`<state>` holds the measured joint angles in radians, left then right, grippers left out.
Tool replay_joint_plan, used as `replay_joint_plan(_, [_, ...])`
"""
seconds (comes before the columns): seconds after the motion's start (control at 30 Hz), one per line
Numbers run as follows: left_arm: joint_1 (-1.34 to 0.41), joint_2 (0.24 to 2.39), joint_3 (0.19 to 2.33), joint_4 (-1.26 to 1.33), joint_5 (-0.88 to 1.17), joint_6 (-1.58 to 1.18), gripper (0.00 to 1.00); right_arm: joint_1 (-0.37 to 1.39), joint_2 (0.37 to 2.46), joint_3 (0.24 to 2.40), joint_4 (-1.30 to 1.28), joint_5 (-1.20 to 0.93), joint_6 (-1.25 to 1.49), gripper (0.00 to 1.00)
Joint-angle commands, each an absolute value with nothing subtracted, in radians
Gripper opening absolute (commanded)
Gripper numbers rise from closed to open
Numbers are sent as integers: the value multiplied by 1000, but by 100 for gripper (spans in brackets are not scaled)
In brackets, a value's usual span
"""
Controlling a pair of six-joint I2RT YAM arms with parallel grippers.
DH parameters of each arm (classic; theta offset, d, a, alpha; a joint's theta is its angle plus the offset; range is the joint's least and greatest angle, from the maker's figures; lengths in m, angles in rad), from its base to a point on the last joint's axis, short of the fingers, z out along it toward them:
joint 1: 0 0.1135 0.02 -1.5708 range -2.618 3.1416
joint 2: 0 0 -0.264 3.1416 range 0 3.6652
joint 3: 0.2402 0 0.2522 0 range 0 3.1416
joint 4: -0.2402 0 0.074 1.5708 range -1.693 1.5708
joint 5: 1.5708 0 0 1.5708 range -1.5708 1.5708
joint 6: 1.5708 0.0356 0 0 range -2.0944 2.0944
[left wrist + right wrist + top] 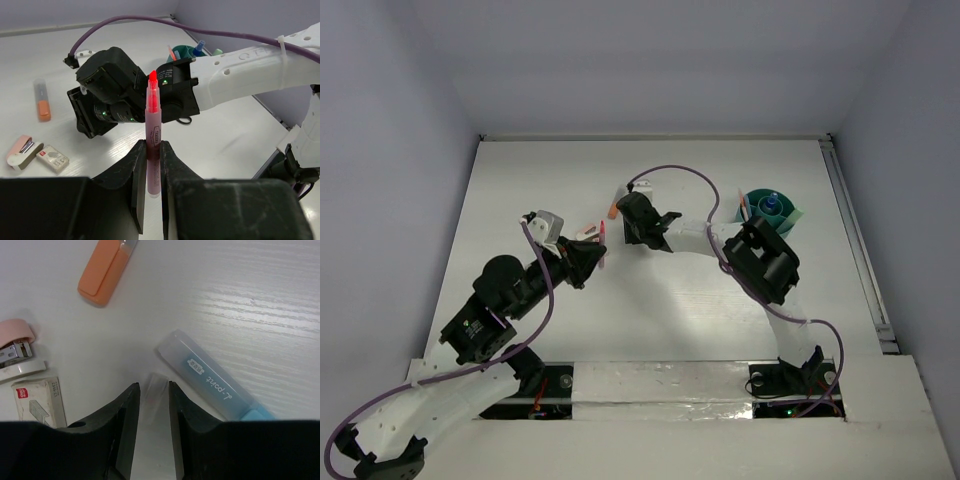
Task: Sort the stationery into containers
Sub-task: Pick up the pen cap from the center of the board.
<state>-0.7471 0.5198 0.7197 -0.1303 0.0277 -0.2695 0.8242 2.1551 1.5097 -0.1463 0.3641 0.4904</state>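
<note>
My left gripper [152, 148] is shut on an uncapped pink highlighter [152, 112], held upright with its red tip up, above the table left of centre [603, 238]. My right gripper [152, 392] is closing on a small clear cap [155, 389], just above the table and close to the left gripper [632, 218]. A blue highlighter [215, 377] lies right beside the right jaw. An orange marker [105, 267] lies further off. The teal cup [767, 208] stands at the right with pens in it, also in the left wrist view [187, 51].
A pink and white stapler [17, 352] and a box of staples [40, 397] lie left of my right gripper; they also show in the left wrist view, stapler [20, 150] and box [52, 157]. The right arm's white link [250, 75] crosses in front of the cup.
</note>
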Motion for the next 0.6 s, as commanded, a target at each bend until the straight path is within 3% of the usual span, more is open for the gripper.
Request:
replay_joint_plan(0.0, [-733,517,730,-71,46,-256,0,824,2184,1560,-164,387,468,33])
replay_joint_plan(0.2, [-733,523,730,-68,51,-256,0,824,2198,1545,-169,380,463,27])
replay_joint_plan(0.37, [-733,528,729,-67,51,-256,0,824,2186,1520,-163,374,471,0])
replay_joint_plan(0.57, [-733,538,721,-54,67,-284,0,824,2014,1395,-20,315,479,0])
